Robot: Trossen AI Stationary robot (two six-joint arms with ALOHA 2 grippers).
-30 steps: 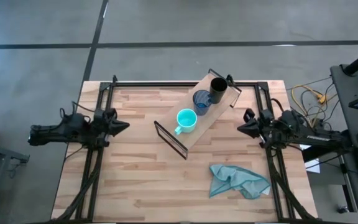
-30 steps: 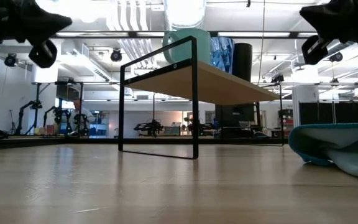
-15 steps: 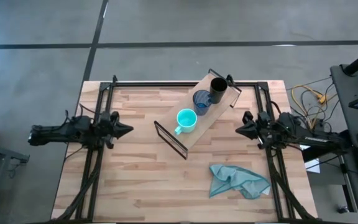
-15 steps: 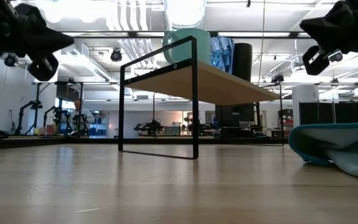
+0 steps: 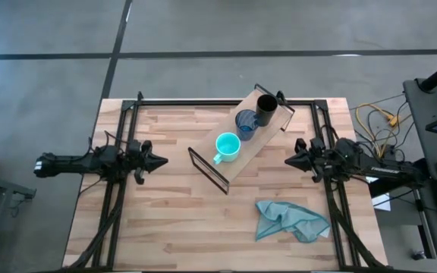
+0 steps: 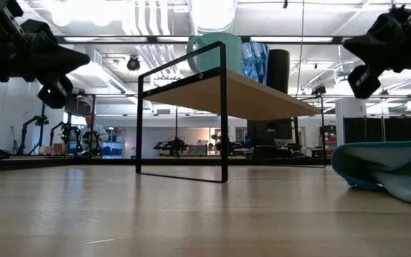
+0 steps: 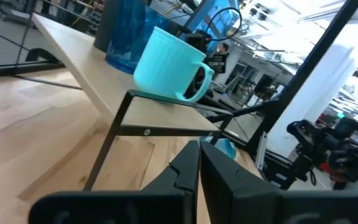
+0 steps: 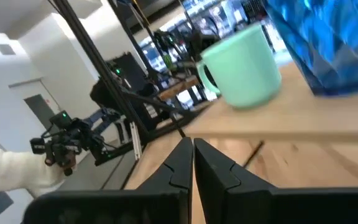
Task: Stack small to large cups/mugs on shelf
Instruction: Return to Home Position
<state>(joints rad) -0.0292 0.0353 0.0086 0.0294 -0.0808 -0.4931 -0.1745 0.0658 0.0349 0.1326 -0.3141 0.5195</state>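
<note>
The shelf [image 5: 243,140], a light-wood plank on black wire ends, stands slantwise on the table's far middle. On it stand, in a row, the teal mug [image 5: 227,146], the blue tumbler [image 5: 246,121] and the black cup [image 5: 266,105], each on its base. The mug [image 7: 166,65] and tumbler [image 7: 124,34] show in the left wrist view, and the mug [image 8: 241,65] and tumbler [image 8: 328,40] in the right wrist view. My left gripper [image 5: 160,161] is shut and empty at the table's left. My right gripper [image 5: 289,160] is shut and empty at the right.
A crumpled teal cloth [image 5: 288,221] lies on the table near the right front. Black frame rails [image 5: 120,152] run along the table's left, right and far sides. Bare tabletop lies between the shelf and the near edge.
My left gripper has moved toward the table's right, nearer the shelf, and a little toward the near edge. My right gripper has moved slightly down. The cups and shelf have stayed still.
</note>
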